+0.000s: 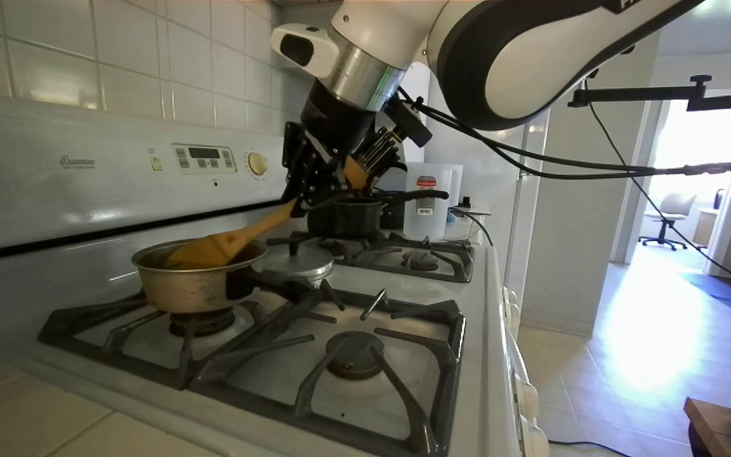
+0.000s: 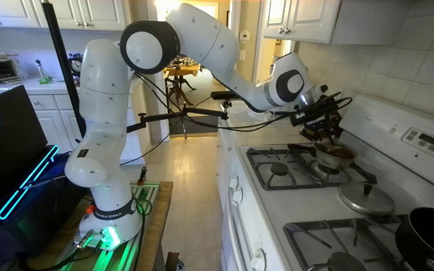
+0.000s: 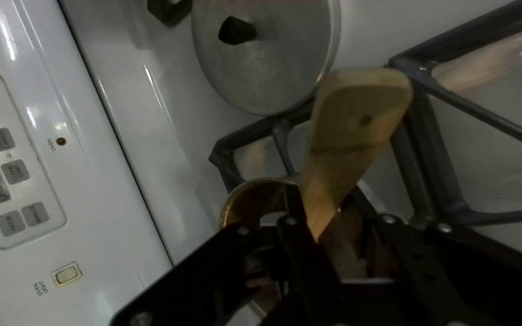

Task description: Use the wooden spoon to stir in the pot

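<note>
Wrist view: the wooden spoon [image 3: 345, 145] runs between the jaws, gripped by them.

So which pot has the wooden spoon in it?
The brass-coloured pot. The wooden spoon slants down with its broad end inside it; no spoon shows in the black pot on the other side of the round lid.

White arm [image 2: 213, 43], silver collar [image 1: 362, 76], black cables [image 1: 664, 171]; black end effector [image 3: 325, 206].
</note>
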